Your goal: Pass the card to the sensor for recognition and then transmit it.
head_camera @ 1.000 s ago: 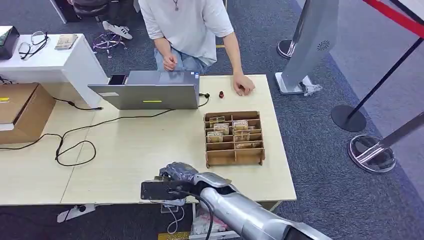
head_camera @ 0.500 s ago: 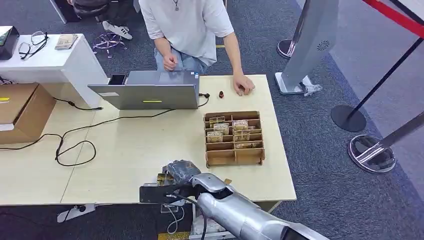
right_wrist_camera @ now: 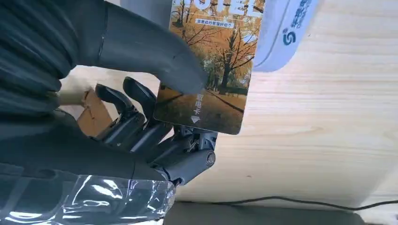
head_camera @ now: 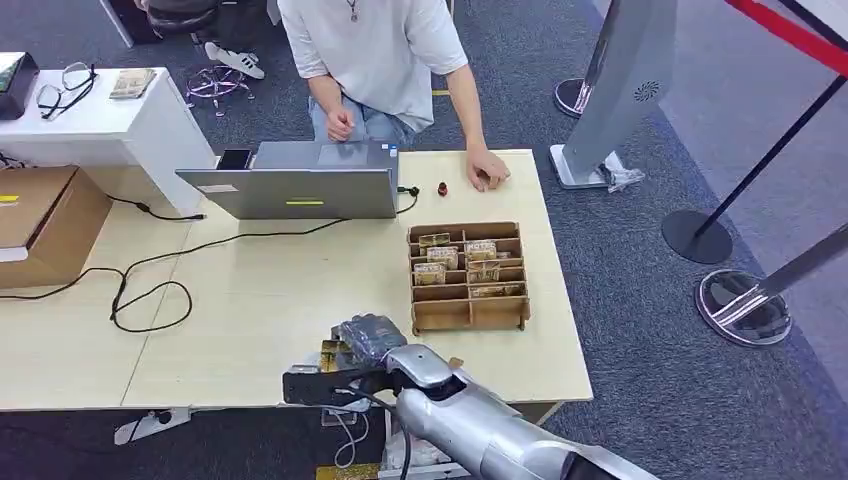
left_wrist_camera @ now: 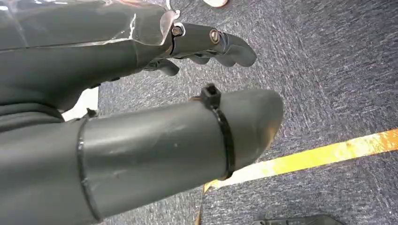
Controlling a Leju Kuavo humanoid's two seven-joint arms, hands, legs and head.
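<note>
My right hand hovers over the near edge of the light wooden table. It pinches a card printed with autumn trees between its thumb and fingers. A corner of that card pokes out beside the hand in the head view. Right behind the card in the right wrist view lies a pale rounded sensor with a blue logo, partly covered by the card. My left hand hangs over blue carpet with nothing in it, fingers loosely extended.
A wooden rack with several cards stands just beyond my right hand. Farther back are a grey laptop, a black cable and a cardboard box. A person sits behind the table, one hand resting on it.
My right hand has crept a little farther onto the table, and the card's corner has come into sight beside it. The person and the rack have not moved.
</note>
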